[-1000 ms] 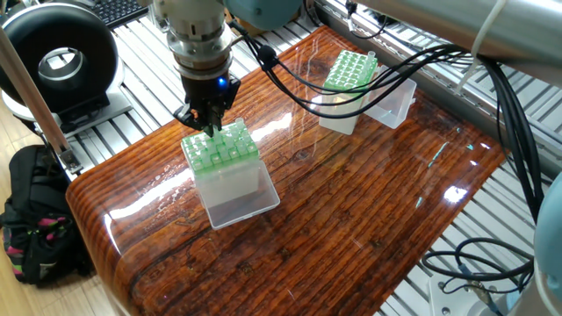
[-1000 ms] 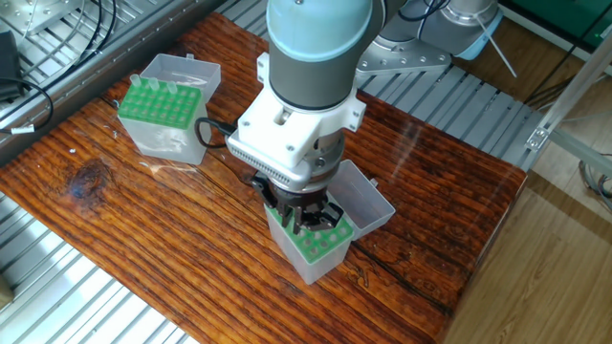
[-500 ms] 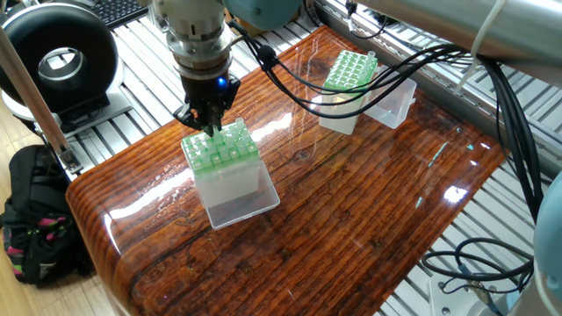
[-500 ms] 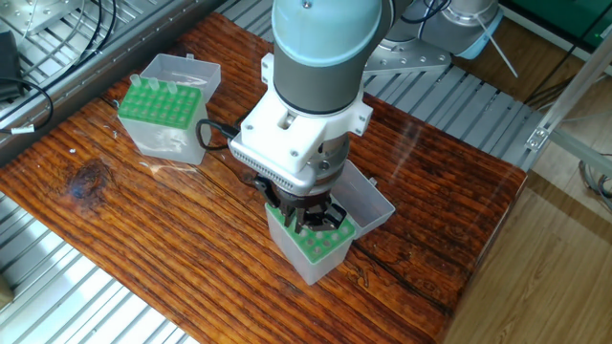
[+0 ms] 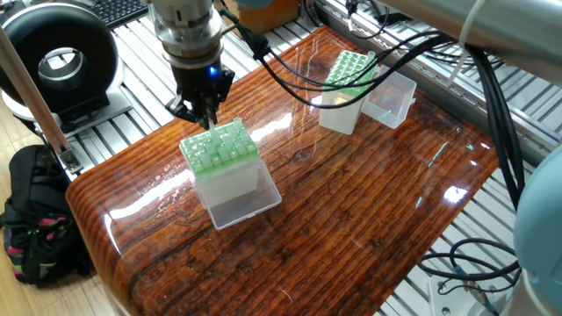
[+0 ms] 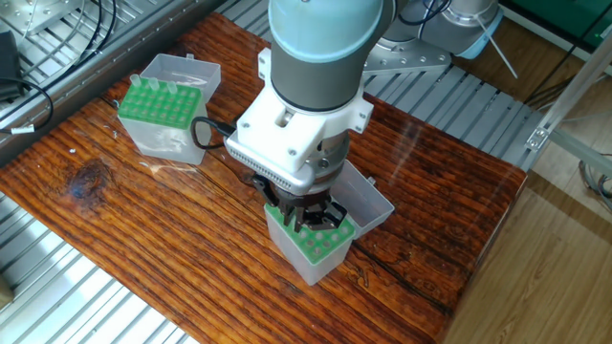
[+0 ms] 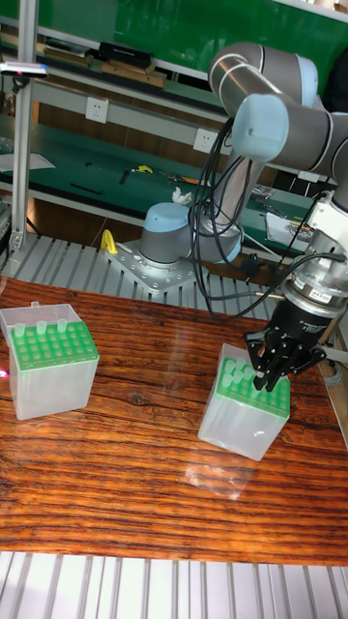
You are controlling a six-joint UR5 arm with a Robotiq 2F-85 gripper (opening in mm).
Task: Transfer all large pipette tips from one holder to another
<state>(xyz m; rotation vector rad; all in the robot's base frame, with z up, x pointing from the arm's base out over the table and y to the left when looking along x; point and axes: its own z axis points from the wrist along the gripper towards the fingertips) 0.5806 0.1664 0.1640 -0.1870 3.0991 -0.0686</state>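
Jaws poised over the back edge of the near green-topped box.

We see the jaws [image 5: 204,112] pointing straight down at the far edge of the near box [image 5: 225,169], fingertips at its green top; they are clamped on a clear tip. In the tall fixed view the jaws [image 7: 274,372] sit over the box's right rear corner [image 7: 246,405]. Three clear tips stand along one edge of the second box [image 5: 347,86], well apart across the desk [image 5: 369,202]. A clear lid [image 5: 390,98] lies just beside that second box. Bare wood stretches wide between the boxes; the near box stands close to the desk's left rim.
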